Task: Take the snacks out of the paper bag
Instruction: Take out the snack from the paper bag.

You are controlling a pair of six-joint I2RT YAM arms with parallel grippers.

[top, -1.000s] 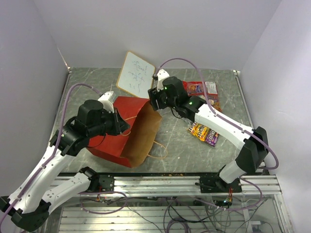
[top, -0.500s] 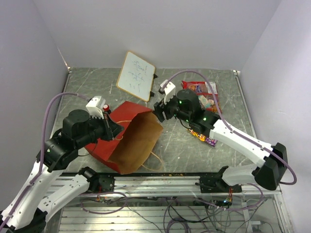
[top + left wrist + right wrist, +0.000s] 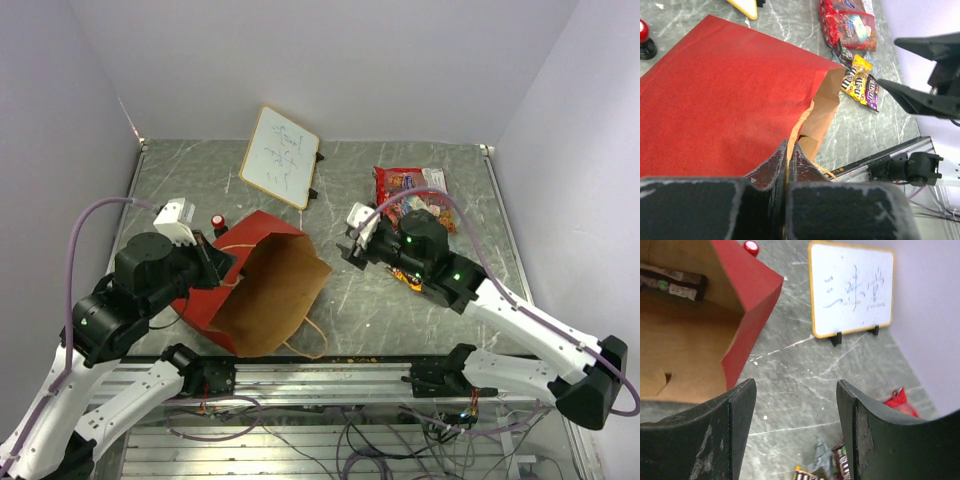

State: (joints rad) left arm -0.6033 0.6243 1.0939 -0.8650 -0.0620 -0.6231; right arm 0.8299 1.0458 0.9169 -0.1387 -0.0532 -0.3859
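Between the left jaws, pressed fully together, sits a tan handle of the paper bag (image 3: 725, 100). It is pinched clear of the bag's edge. The bag lies on its side on the worktop (image 3: 340, 300) with its mouth turned toward the right arm (image 3: 500, 305), and one tan handle loop rests on the worktop at the near edge. The right jaws stand wide apart and hold nothing, hanging above bare worktop just beside the bag's mouth.

Inside the bag, against its far wall, lies a dark packet (image 3: 672, 282) whose print is too blurred to read. Outside it, near the right arm, lie a yellow packet (image 3: 856, 80) and a dark brown one (image 3: 871, 92), both showing "m" lettering in the M&M's style. Farther back lies a large red candy bag (image 3: 400, 182), its print illegible. At the rear, a tilted whiteboard (image 3: 852, 287) carries blue handwriting that cannot be read. A red knob on a black base stands beside the bag.
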